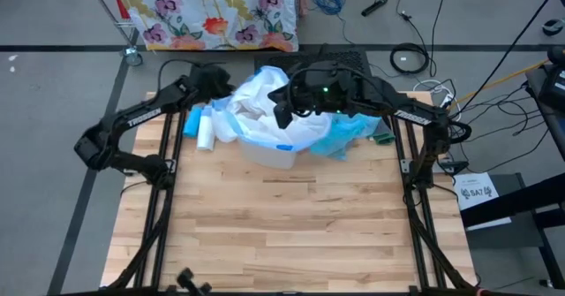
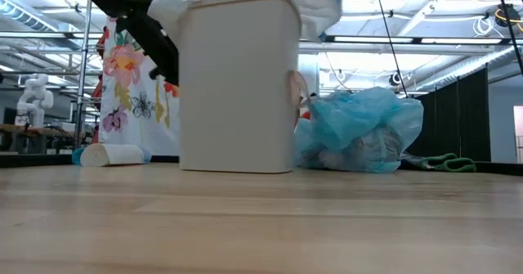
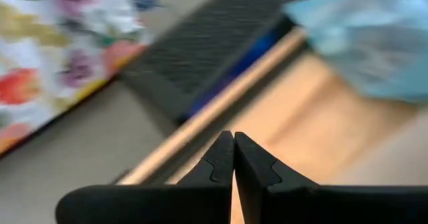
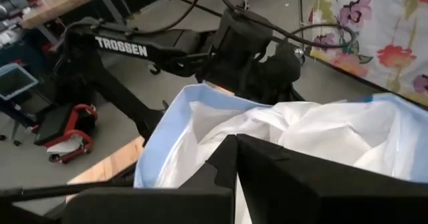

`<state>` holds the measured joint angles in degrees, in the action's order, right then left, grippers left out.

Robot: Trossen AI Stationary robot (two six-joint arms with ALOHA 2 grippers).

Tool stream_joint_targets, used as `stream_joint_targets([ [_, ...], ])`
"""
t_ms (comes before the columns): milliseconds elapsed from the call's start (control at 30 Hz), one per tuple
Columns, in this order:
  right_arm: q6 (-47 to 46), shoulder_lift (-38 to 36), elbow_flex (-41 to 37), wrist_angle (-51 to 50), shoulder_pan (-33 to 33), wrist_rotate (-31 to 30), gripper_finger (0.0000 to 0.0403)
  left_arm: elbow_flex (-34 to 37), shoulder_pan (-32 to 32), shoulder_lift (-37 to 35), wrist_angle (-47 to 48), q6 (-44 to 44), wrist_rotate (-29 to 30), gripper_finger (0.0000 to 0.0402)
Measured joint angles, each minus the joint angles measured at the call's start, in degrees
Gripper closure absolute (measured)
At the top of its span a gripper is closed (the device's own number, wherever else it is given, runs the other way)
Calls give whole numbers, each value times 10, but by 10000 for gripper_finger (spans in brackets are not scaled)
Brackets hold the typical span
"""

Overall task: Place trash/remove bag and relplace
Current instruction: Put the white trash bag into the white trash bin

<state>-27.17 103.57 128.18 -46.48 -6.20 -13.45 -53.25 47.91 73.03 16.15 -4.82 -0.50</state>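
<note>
At the far edge of the wooden counter (image 1: 291, 216) stands a white bin (image 2: 237, 82), fitted with the white replacement bag (image 1: 265, 97), whose loose upper part billows above the rim. Just beside the bin, on the right arm's side, lies the removed light-blue bag (image 2: 359, 131), bunched and filled, resting on the counter and touching or nearly touching the bin wall. On the opposite side of the bin a blue-and-white cylinder (image 2: 110, 154) lies on its side.

The left gripper (image 3: 234, 158) is behind the bin near the far counter edge; its fingers are pressed together with nothing between them. The right gripper (image 4: 237, 158) hangs over the bin mouth, directly above the white bag; its fingers are pressed together, and whether any plastic is caught between them cannot be told.

Obstructions: the right arm reaches over the bin and hides part of its opening in the high view. In the low view the bin blocks the area behind it.

Surroundings: a flower-printed cloth (image 1: 212, 11) hangs beyond the far edge of the counter. Cables (image 1: 410, 59) lie on the floor. A dark ribbed mat (image 3: 214, 47) lies on the floor past the counter edge.

Legible markings: "TROSSEN" in white on the left arm (image 4: 120, 47). A white label (image 1: 477, 191) on the floor beside the right arm's base carries print too small to read with certainty.
</note>
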Motion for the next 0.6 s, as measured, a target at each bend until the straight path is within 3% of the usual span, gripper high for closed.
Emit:
stream_joint_targets([
  [267,-10,-23,0,-61,3,0,403,0,-93,1,1,2,-105,394],
  [433,-80,-31,0,-127,3,0,403,0,-161,-14,19,58,-161,394],
  [600,-140,-35,0,-177,3,4,403,0,-214,-48,69,61,-171,394],
])
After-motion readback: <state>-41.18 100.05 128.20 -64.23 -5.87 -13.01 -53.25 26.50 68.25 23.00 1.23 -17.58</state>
